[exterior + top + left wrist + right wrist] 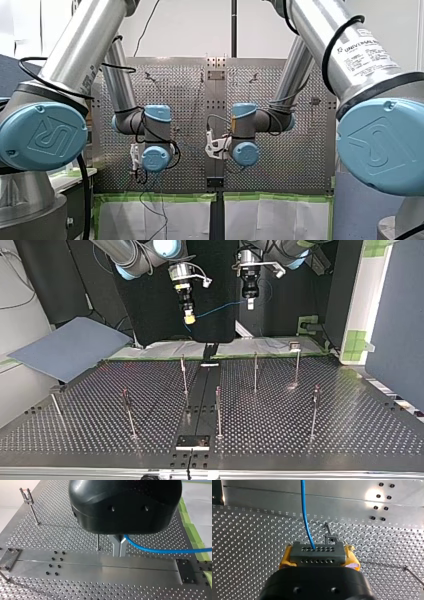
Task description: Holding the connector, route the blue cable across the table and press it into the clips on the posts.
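The perforated desk spreads below us, its thin posts standing well apart. We see no cable lying on it or in any clip. Both arms hang well above it.

Our right claw, with yellow pads, is closed on the grey connector and grips it by its two ends. The blue cable leaves the connector's face and runs across to our left claw. That claw's metal fingers stand narrow and seem to pinch the cable between them, though the wrist housing hides the upper part of the grip. So the cable is in the air, strung in a short span between the two claws and touching no post.

We judge the task to be at its opening step: the cable is held, and the routing is not yet begun. The next move calls for bringing both claws down together toward a first post, with the span kept taut. We would line the span over the forked clip at the post's top and then press down until it seats.
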